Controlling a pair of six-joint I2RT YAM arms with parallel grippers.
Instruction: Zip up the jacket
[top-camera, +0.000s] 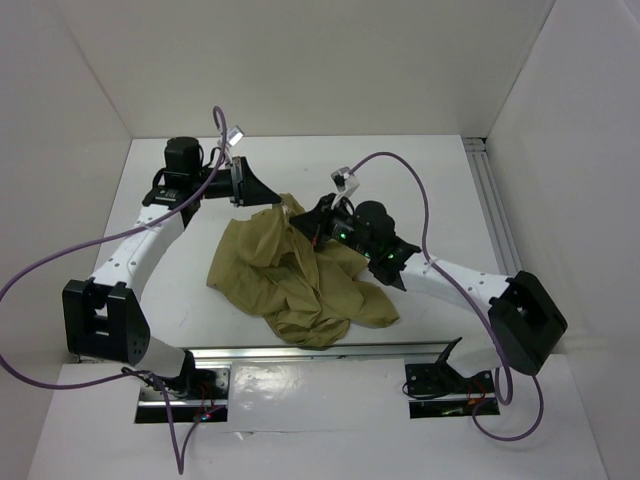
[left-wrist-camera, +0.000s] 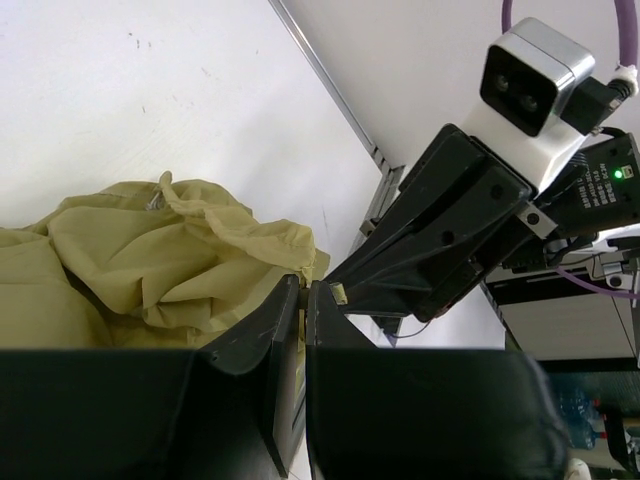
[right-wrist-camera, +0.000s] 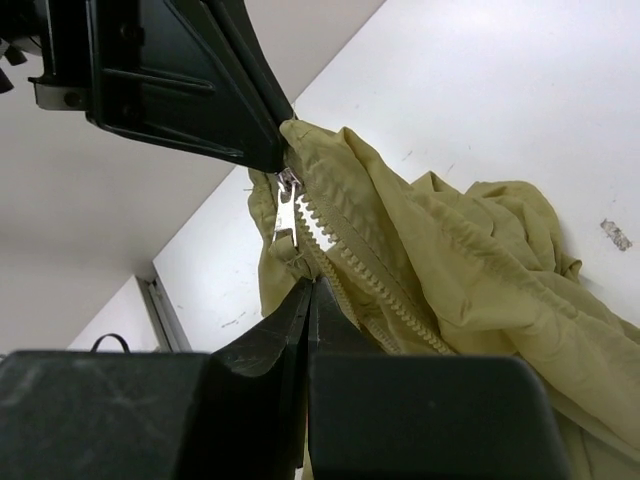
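Note:
The olive-tan jacket (top-camera: 290, 285) lies crumpled mid-table, one edge lifted between both arms. My left gripper (top-camera: 282, 204) is shut on that raised edge; in the left wrist view its jaws (left-wrist-camera: 305, 287) pinch a sliver of cloth beside the bunched jacket (left-wrist-camera: 150, 250). My right gripper (top-camera: 303, 225) sits close against it. In the right wrist view the right gripper (right-wrist-camera: 312, 283) is shut on the cloth pull tab (right-wrist-camera: 292, 252) hanging from the silver zipper slider (right-wrist-camera: 286, 207). Open zipper teeth (right-wrist-camera: 370, 285) run down to the right. The left gripper (right-wrist-camera: 272, 160) grips the cloth just above the slider.
White walls enclose the white table (top-camera: 400, 170). A metal rail (top-camera: 320, 352) runs along the near edge between the arm bases, and another rail (top-camera: 495, 200) lines the right side. Purple cables loop above both arms.

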